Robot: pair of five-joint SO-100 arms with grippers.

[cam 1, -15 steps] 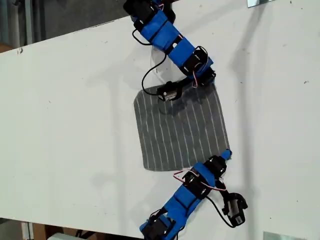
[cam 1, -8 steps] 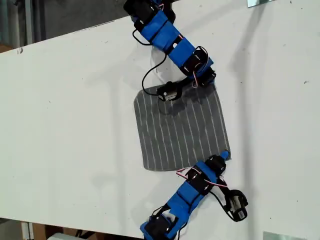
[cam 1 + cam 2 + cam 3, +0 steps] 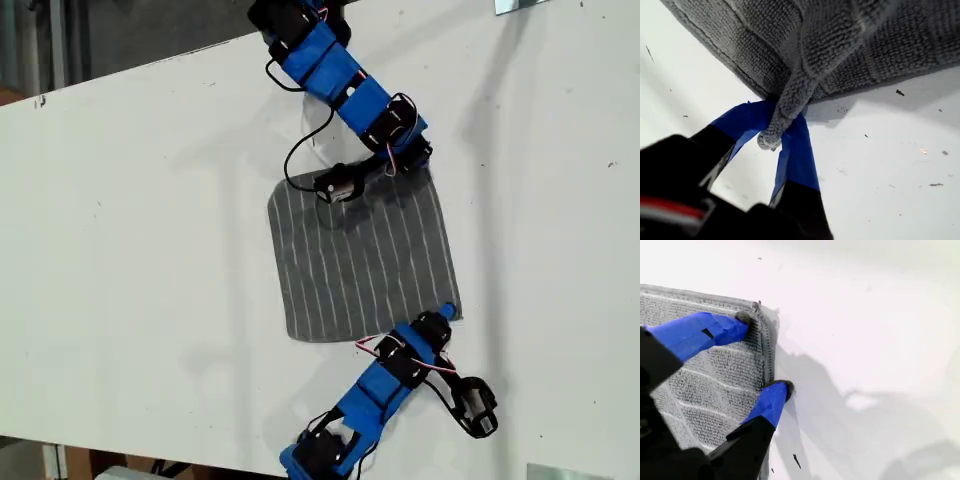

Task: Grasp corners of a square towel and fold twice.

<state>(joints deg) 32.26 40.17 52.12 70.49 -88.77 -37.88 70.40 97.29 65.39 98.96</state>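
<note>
Much of the grasping was hidden in the exterior view. One blue arm (image 3: 345, 85) reached in from the top of that view and covered a corner of the towel (image 3: 360, 250) with its own body. A second arm (image 3: 385, 385) came in from the bottom, and only a small blue tip showed at the nearest corner. I could not tell from that view which arm was which.

My first end effector (image 3: 777, 125) was closed tight on one corner (image 3: 772, 137). The cloth was bunched into a narrow roll between the blue fingers (image 3: 800, 150), and the tip poked out behind them. The rest of the towel ran out of frame.

My second end effector (image 3: 766, 352) stood open astride another corner (image 3: 757, 307). One finger (image 3: 715, 330) pressed on the striped cloth and the other touched the bench just beside the hem. It gripped nothing.

The towel lay spread flat in the middle of the white bench (image 3: 150, 200), its stripes running toward the arms. The bench was scuffed with small dark specks (image 3: 899, 92). A dim strip of room beyond the bench's far edge was too dark to make out.
</note>
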